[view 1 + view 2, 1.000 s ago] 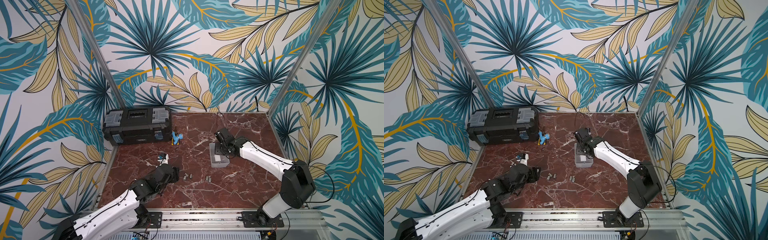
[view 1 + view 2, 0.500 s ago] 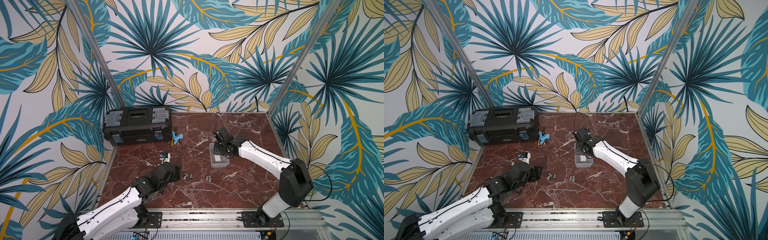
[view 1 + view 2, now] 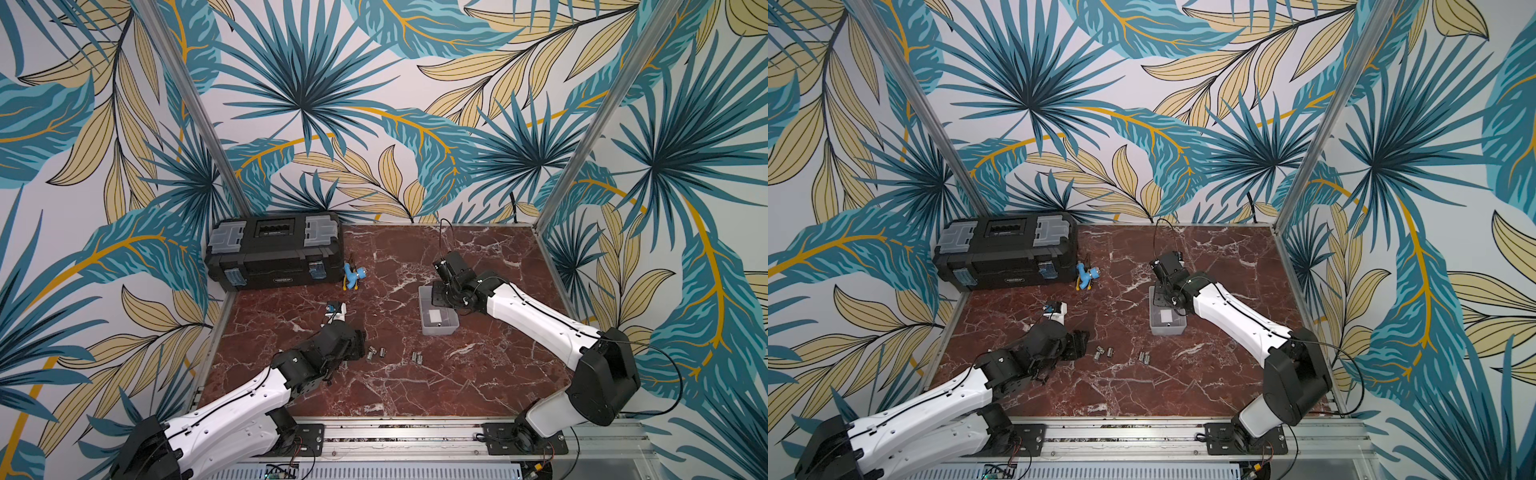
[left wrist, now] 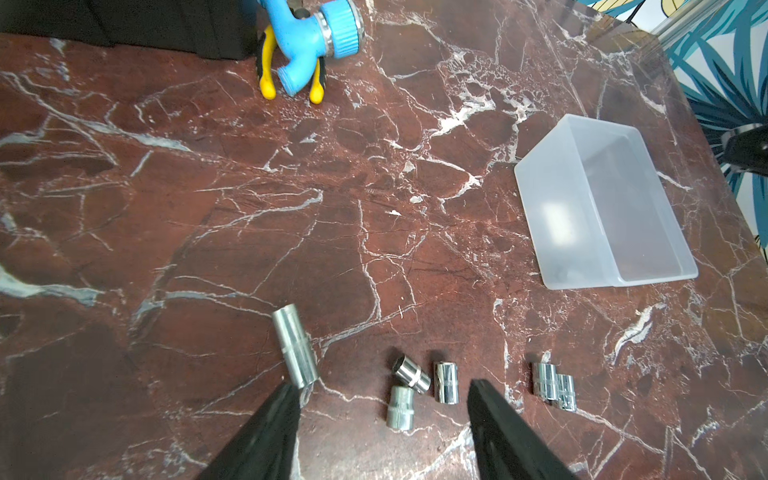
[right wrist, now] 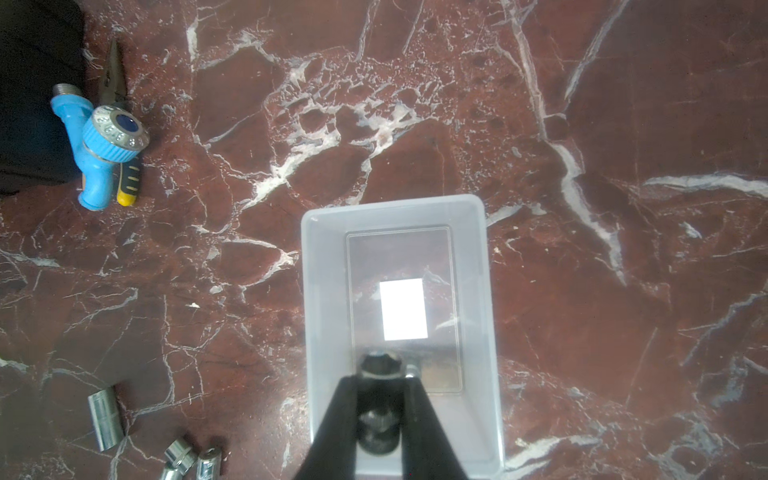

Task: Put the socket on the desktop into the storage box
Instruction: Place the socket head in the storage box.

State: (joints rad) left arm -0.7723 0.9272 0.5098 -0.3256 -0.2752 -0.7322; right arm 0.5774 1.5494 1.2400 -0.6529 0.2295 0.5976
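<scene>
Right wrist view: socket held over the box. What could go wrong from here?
The socket in the right gripper hangs over one end of the storage box; dropped there, it may bounce out. The open left gripper has a finger beside the long socket and may roll it away.

Fingers (image 5: 341,424) grip a dark socket (image 5: 380,368) — seemingly above the storage box (image 5: 325,291).

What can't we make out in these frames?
- Long chrome socket: hidden in both top views by the left gripper.
- Dark socket in right gripper: sides hidden by its fingers, right wrist view.
- Black plastic toolbox: cut off by the edge in both wrist views.
</scene>
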